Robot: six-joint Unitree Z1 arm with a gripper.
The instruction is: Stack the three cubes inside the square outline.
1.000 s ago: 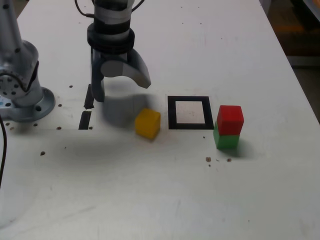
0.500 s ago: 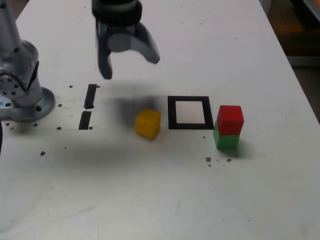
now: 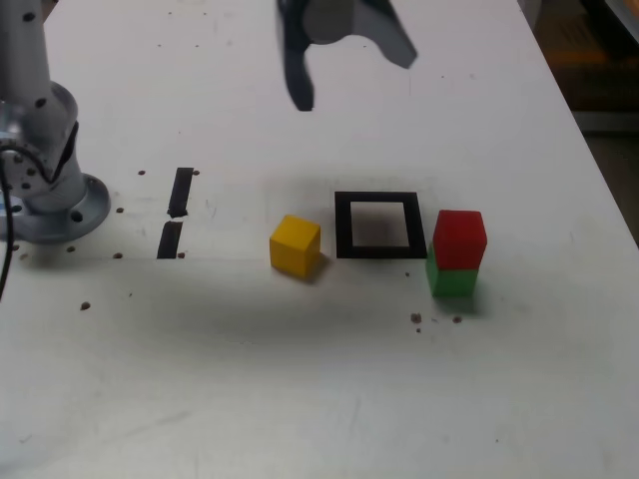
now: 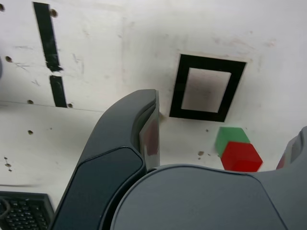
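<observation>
In the exterior view the yellow cube (image 3: 296, 244) lies alone on the white table, just left of the square outline (image 3: 379, 225). The outline's inside holds nothing. Right of the outline, the red cube (image 3: 459, 239) rests on top of the green cube (image 3: 452, 279). My gripper (image 3: 349, 68) hangs high above the table, over the outline, open and holding nothing. The wrist view shows the outline (image 4: 206, 88), the green cube (image 4: 229, 137) and the red cube (image 4: 242, 157) between my fingers (image 4: 144, 129); the yellow cube is hidden there.
Two short black tape strips (image 3: 177, 210) lie at the exterior view's left, near the arm's grey base (image 3: 45, 190). Small dark specks dot the table (image 3: 300, 379). A keyboard corner (image 4: 21, 211) shows in the wrist view.
My gripper has risen from low over the tape strips and swung toward the exterior view's right, ending high over the outline. The cubes have not moved.
</observation>
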